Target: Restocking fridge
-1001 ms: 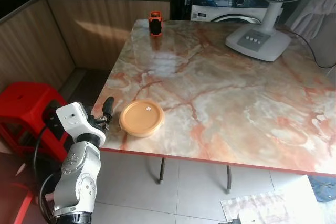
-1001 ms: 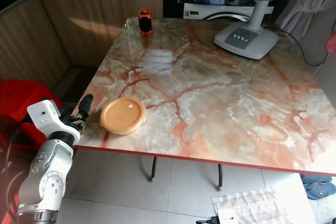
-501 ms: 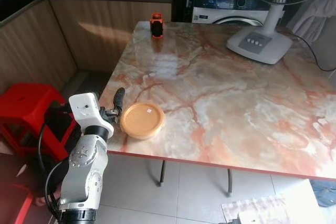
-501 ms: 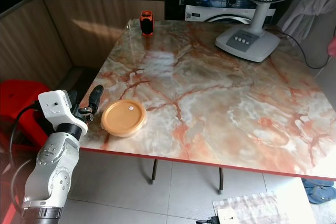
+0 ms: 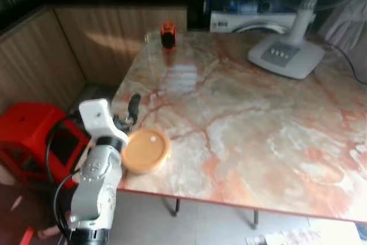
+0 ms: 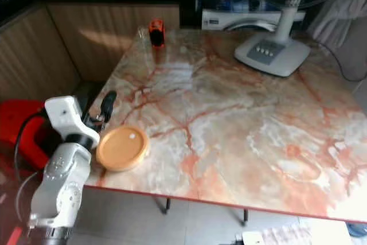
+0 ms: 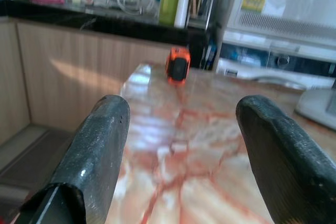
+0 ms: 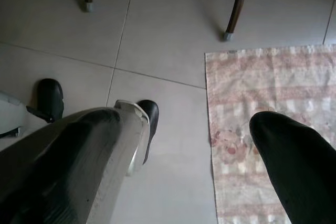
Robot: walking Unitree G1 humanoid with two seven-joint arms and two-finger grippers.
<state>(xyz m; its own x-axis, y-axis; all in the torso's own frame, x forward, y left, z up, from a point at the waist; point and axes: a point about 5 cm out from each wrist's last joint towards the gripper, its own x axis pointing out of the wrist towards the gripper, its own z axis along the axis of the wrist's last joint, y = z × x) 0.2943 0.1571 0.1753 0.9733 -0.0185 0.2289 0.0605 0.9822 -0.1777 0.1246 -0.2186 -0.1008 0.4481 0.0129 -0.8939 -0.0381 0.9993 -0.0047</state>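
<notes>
A round orange lidded container sits on the marble table near its front left corner. My left gripper is raised over the table's left edge, just left of the container and a little behind it, not touching it. In the left wrist view its fingers are spread, the left gripper is open, and only bare tabletop lies between them. My right gripper hangs open, pointing down at the tiled floor.
A small orange-and-black object stands at the table's far left corner. A fan base rests at the far right, with a washing machine behind. A red stool is left of the table. A patterned rug lies on the floor.
My left arm has risen and moved forward, keeping the gripper beside the container. The view has shifted and blurred with the camera.
</notes>
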